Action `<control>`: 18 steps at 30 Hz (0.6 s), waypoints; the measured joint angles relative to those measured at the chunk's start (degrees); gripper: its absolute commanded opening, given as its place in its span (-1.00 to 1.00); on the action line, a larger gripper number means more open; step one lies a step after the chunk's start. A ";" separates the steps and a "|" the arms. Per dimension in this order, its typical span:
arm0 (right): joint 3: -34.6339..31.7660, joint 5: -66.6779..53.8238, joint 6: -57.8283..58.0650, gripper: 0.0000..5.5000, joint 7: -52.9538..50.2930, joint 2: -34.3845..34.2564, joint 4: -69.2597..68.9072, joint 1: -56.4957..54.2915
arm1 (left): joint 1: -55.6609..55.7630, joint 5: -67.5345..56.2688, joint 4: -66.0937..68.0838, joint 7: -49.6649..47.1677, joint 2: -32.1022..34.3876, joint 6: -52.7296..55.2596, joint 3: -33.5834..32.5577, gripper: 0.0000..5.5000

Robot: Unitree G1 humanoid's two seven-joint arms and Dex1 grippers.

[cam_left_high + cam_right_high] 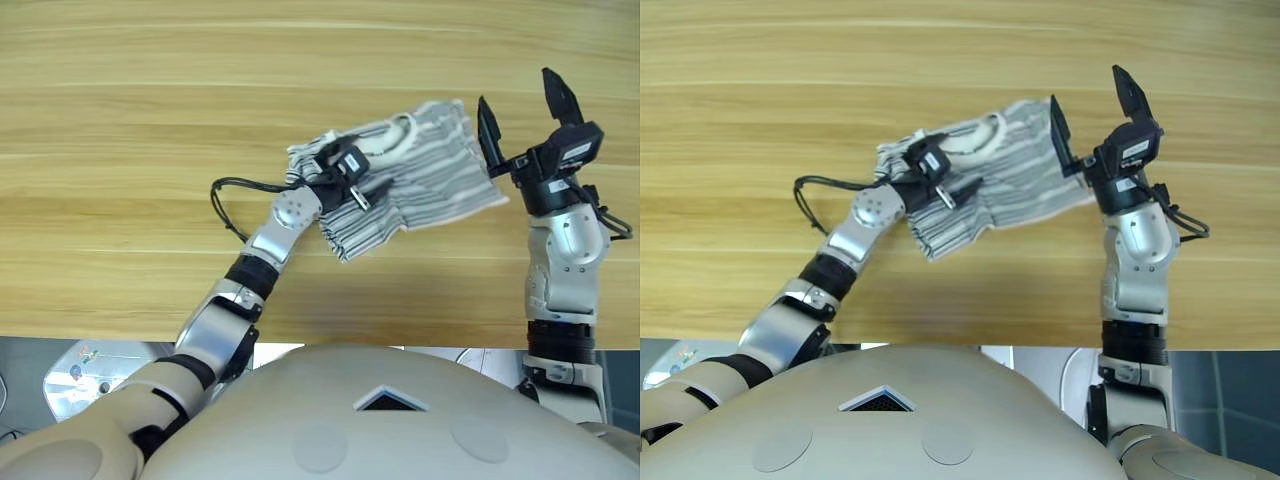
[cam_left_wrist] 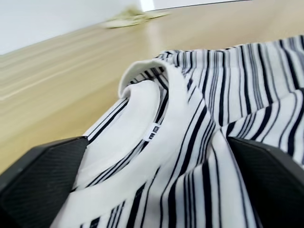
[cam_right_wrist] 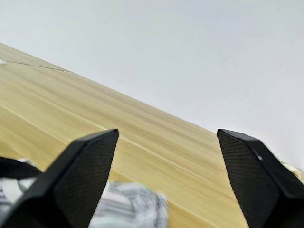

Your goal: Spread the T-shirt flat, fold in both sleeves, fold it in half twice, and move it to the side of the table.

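The striped T-shirt (image 1: 425, 165) lies bunched and partly folded on the wooden desk (image 1: 150, 120), right of centre. From the head views, the left claw (image 1: 352, 180) rests on the shirt's left half near the neckline. The right claw (image 1: 516, 92) is raised just beside the shirt's right edge, with its fingers spread wide and pointing up, holding nothing.

The left wrist view shows more detail. The left claw (image 2: 157, 140) is open too, with its two dark fingers (image 2: 42, 175) well apart. The white collar (image 2: 147, 102) and its small tag (image 2: 152, 134) are heaped between them. The right wrist view looks across the bare desk between the right claw's open fingers (image 3: 85, 166), with a scrap of striped cloth below.
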State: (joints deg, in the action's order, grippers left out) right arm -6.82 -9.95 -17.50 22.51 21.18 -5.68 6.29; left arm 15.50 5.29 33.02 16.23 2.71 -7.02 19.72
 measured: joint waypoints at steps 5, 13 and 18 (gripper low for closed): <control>-0.11 0.04 0.06 0.39 -0.25 -0.11 -0.68 1.06 | -13.35 -1.09 -16.91 -6.24 1.02 7.57 -5.16 0.96; -0.69 0.01 1.39 0.39 -0.23 0.02 -1.74 1.80 | -38.36 -7.63 -45.86 -8.99 -4.33 22.30 -1.96 0.96; -0.44 0.04 2.33 0.39 0.13 0.05 -3.40 3.38 | -41.47 -12.35 -49.95 -11.66 -5.17 24.98 -1.05 0.96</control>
State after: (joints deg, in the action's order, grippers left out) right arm -7.27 -9.92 -15.17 22.64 21.23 -9.08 9.67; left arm -25.97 -7.06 -16.94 4.58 -2.45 17.96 18.67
